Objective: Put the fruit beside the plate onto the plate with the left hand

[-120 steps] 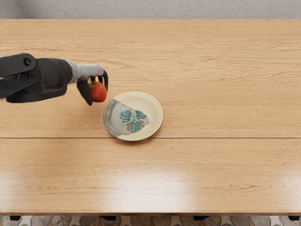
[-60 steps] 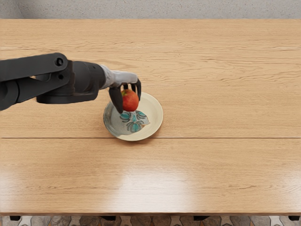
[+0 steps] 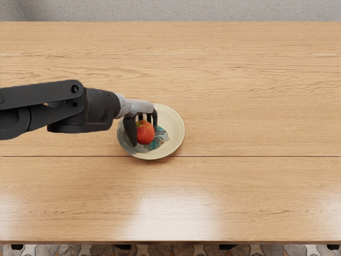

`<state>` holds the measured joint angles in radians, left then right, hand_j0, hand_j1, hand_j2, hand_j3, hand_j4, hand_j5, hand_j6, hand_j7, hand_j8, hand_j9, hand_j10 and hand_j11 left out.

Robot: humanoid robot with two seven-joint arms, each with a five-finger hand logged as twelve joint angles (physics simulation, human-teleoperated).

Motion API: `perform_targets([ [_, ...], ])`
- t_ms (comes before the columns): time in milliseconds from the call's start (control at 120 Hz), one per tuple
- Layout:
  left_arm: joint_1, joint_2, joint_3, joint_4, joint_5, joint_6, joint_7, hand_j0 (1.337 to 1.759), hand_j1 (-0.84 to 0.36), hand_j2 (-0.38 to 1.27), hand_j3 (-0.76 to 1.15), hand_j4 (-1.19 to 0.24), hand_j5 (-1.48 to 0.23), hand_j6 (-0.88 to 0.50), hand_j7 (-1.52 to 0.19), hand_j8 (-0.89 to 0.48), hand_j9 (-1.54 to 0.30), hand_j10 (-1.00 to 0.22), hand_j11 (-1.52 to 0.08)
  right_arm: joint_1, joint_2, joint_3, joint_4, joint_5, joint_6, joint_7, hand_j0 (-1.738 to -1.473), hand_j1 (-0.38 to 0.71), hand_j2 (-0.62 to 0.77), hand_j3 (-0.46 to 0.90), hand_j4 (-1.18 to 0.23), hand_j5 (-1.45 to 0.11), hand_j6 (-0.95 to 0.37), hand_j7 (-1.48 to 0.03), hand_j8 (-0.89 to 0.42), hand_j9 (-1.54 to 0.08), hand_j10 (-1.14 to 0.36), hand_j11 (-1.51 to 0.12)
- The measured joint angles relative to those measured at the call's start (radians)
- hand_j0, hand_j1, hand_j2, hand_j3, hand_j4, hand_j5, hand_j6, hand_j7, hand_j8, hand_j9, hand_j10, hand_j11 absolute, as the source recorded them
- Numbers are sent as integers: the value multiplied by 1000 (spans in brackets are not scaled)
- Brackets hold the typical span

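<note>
The left arm (image 3: 53,109) comes in from the left edge, low over the table (image 3: 256,186), and ends in the left hand (image 3: 137,120), which is curled around the fruit (image 3: 145,132). Dark fingers (image 3: 129,132) wrap its left side and its top, so only its red front face shows. The fruit sits over the left half of the plate (image 3: 173,127), above the painted centre. I cannot tell whether it already rests on the plate or hangs just clear of it. It looks like an apple: round, firm and smooth-skinned, probably light enough for this hand but liable to slip in a loose hold and to roll once freed. The present hold, with fingers on opposite sides around the widest part, seems the right one, since a grip nearer the top could let it squirt out. It is stiff enough to take a firm squeeze without bruising much. The plate looks shallow, hard and easily chipped, and may slide on the polished wood, so the fruit is best let go low and near the middle. The right hand does not show.
</note>
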<state>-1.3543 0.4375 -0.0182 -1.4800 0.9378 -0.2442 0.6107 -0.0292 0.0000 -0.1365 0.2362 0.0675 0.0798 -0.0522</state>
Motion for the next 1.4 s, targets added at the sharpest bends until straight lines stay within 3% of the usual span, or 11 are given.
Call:
perform_targets([
  [208,20,7,4,7,6,2,0,1652,-237,152,0,-559,-806,-428,-820,-592,-836,-607,-837,0,0,0,0,0,0,0,-1658,-333,-3,0,-13,-17,-13,-17,-13,-17,-13,-17],
  [433,3,7,-2,10,12,11,0,1656,-156,108,0,-645,-608,-411,-614,-641,-623,-467,-624,0,0,0,0,0,0,0,-1658,-333,-3,0,-13,-17,-13,-17,-13,-17,-13,-17],
  [625,7,10,-3,10,12,12,0,1657,-69,79,0,-524,-477,-343,-479,-495,-482,-365,-482,0,0,0,0,0,0,0,-1658,-333,-3,0,-13,-17,-13,-17,-13,-17,-13,-17],
  [925,0,36,-9,8,11,16,0,1658,156,36,0,-203,-216,-162,-216,-198,-217,-167,-217,0,0,0,0,0,0,0,-1658,-333,-3,0,-13,-17,-13,-17,-13,-17,-13,-17],
  [1042,-56,67,-22,-13,-10,10,0,1658,240,21,0,-116,-122,-94,-123,-114,-123,-95,-123,0,0,0,0,0,0,0,-1658,-333,-3,0,-13,-17,-13,-17,-13,-17,-13,-17],
  [1150,-110,159,-37,-54,-78,-8,0,1658,285,13,0,-69,-72,-56,-72,-68,-72,-57,-72,0,0,0,0,0,0,0,-1658,-333,-3,0,-13,-17,-13,-17,-13,-17,-13,-17],
  [1308,-83,311,-129,-78,-242,-98,0,1658,320,6,0,-34,-33,-28,-33,-33,-33,-27,-33,0,0,0,0,0,0,0,-1658,-333,-3,0,-13,-17,-13,-17,-13,-17,-13,-17],
  [1400,-25,383,-175,-77,-342,-167,0,1658,331,4,0,-22,-21,-19,-21,-22,-21,-18,-21,0,0,0,0,0,0,0,-1658,-333,-3,0,-13,-17,-13,-17,-13,-17,-13,-17],
])
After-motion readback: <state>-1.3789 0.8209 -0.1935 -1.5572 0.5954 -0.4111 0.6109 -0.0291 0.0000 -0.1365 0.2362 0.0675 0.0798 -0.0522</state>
